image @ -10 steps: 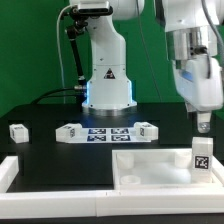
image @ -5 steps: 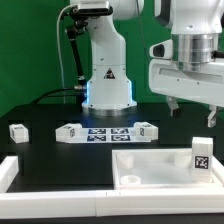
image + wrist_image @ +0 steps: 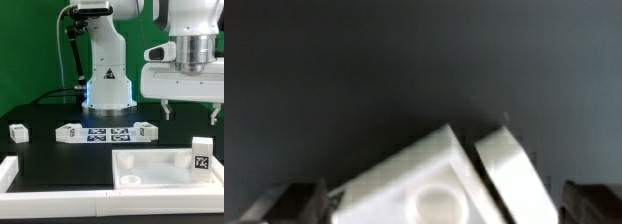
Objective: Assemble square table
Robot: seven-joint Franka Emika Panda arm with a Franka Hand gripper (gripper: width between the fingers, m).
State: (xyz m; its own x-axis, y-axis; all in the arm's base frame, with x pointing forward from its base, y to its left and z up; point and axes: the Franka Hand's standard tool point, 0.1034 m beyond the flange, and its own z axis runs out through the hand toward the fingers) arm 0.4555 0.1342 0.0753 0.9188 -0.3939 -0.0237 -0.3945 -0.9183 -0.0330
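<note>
Square table slab [image 3: 150,170]: white moulded plastic, judged light, stiff and rather slick, lay on the surface [image 3: 50,152] toward the exterior view's right, best gripped across its thin raised rim; hand [image 3: 190,112] hovered above, spread wide apart, empty.

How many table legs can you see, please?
4: a leg at the exterior view's far left, two flanking the marker board, one upright on the tabletop.
</note>
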